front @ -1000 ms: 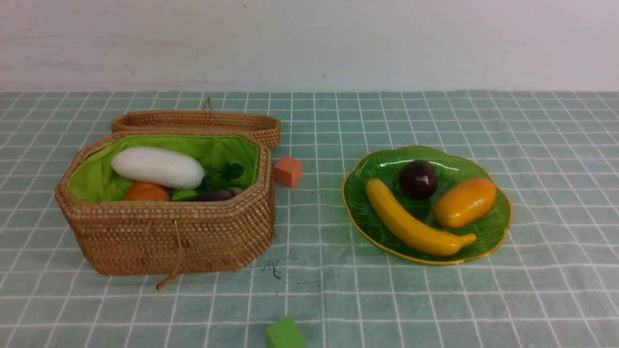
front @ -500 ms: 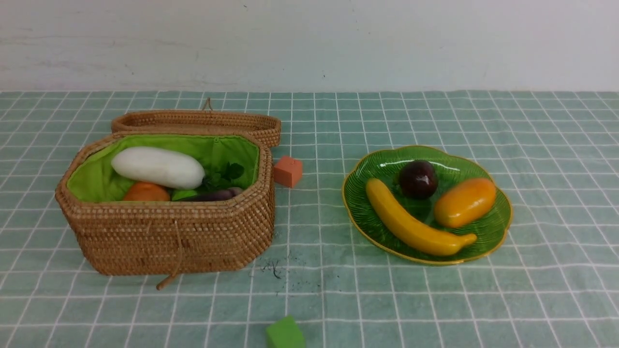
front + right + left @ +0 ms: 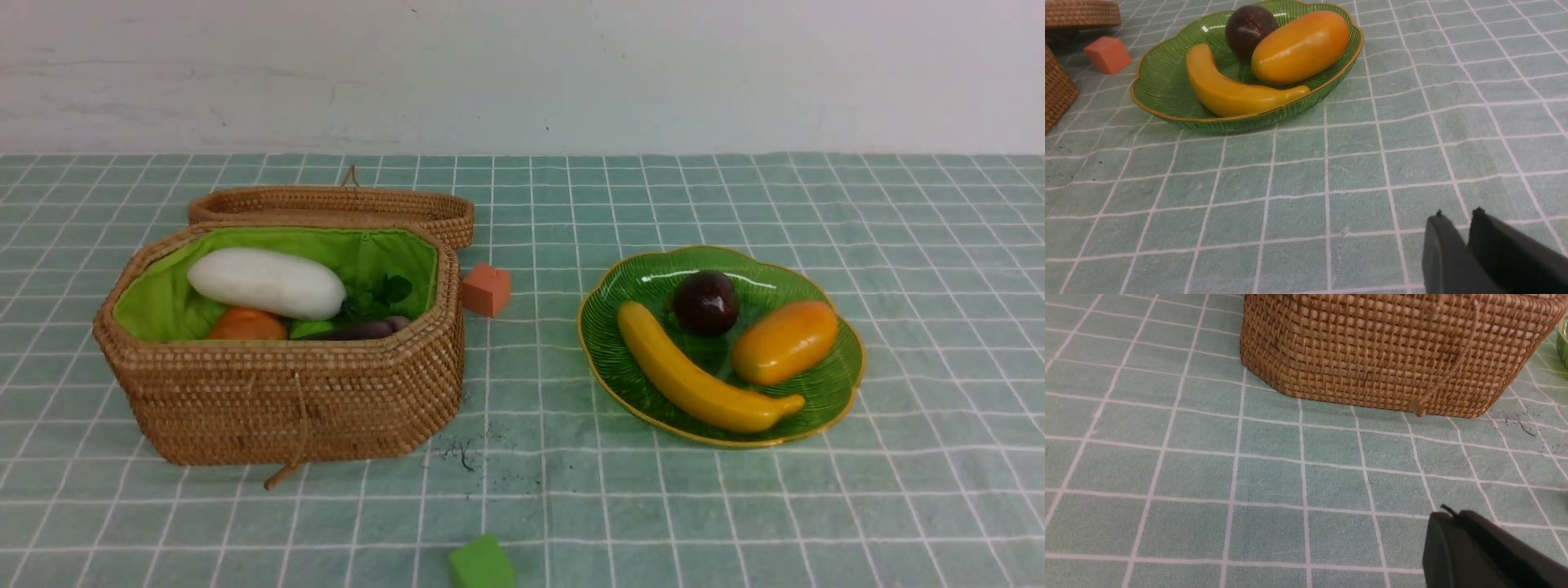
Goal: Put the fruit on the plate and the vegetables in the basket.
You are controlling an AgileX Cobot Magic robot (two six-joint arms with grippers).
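The banana (image 3: 694, 380), dark mangosteen (image 3: 705, 302) and orange mango (image 3: 784, 341) lie on the green plate (image 3: 845, 384) at the right. Inside the open basket (image 3: 277, 400) at the left are the white radish (image 3: 265, 283), potato (image 3: 245, 325), a bit of green gourd (image 3: 310, 329) and the eggplant (image 3: 359, 331). Neither arm shows in the front view. My left gripper (image 3: 1453, 514) is shut and empty, low over the cloth in front of the basket (image 3: 1380, 355). My right gripper (image 3: 1458, 214) hangs short of the plate (image 3: 1167, 69), jaws a narrow gap apart, holding nothing.
The basket's woven lid (image 3: 335, 204) lies folded back behind it. An orange cube (image 3: 486, 289) sits between basket and plate, and a green cube (image 3: 480, 563) rests at the near edge. Green checked cloth covers the table; a pale wall stands behind.
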